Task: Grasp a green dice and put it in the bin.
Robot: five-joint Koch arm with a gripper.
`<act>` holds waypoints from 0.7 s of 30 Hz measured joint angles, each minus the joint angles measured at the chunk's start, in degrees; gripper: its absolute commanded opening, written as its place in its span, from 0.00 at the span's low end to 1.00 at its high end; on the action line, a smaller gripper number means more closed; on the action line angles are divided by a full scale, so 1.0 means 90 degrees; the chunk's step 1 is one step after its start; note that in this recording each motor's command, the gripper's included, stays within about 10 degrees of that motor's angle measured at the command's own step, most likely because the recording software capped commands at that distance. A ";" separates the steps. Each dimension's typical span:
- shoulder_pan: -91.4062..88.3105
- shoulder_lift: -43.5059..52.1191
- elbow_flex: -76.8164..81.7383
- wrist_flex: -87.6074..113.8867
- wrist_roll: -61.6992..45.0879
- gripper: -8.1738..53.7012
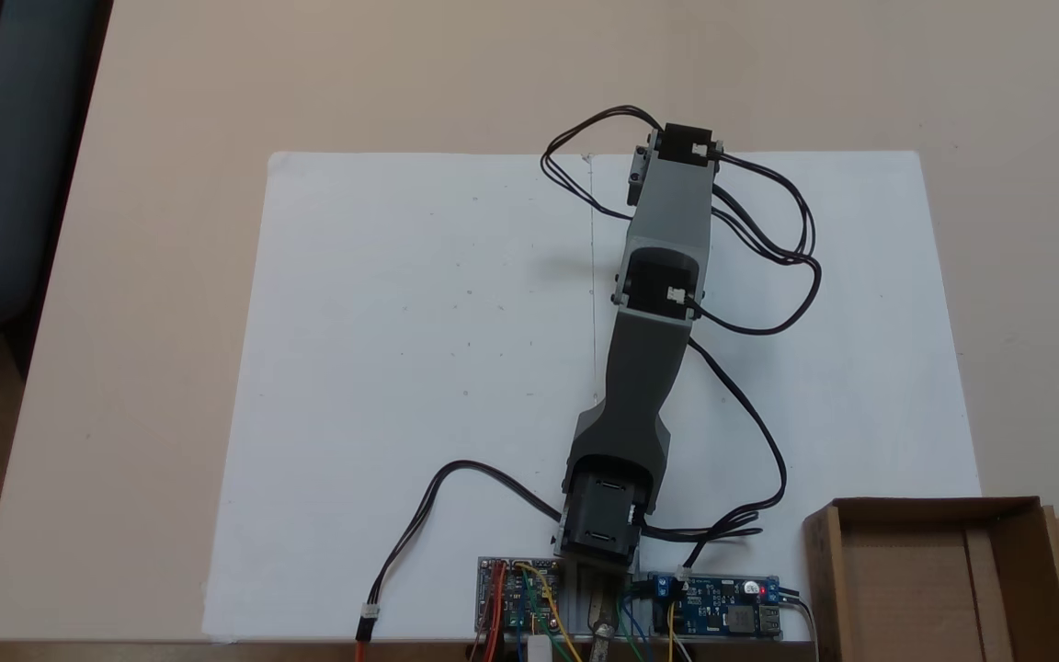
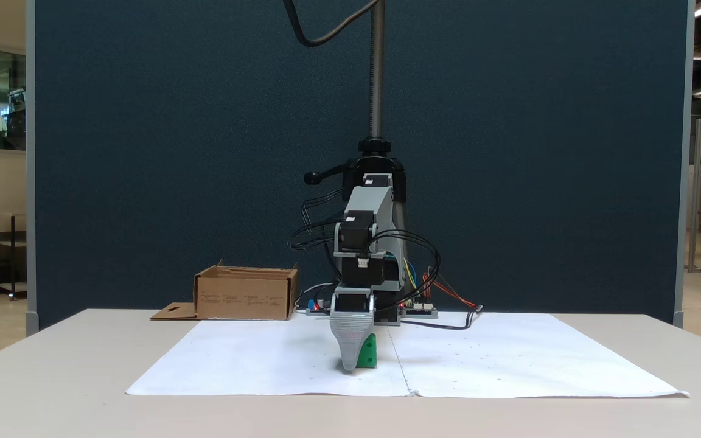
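The gripper (image 2: 350, 359) reaches down to the white paper (image 2: 265, 359); the green dice (image 2: 367, 353) sits touching its right side. Whether the jaws pinch it, I cannot tell.

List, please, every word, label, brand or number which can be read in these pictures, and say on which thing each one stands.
No text can be read.
The bin: small dark print runs along its front wall, too small to read.
The circuit boards at the arm's base: any markings are too small and blurred to read.
The white paper sheet: faint specks, no writing.
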 measured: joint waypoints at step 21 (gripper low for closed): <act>-0.0146 -0.0010 0.0010 -0.0049 0.0000 0.75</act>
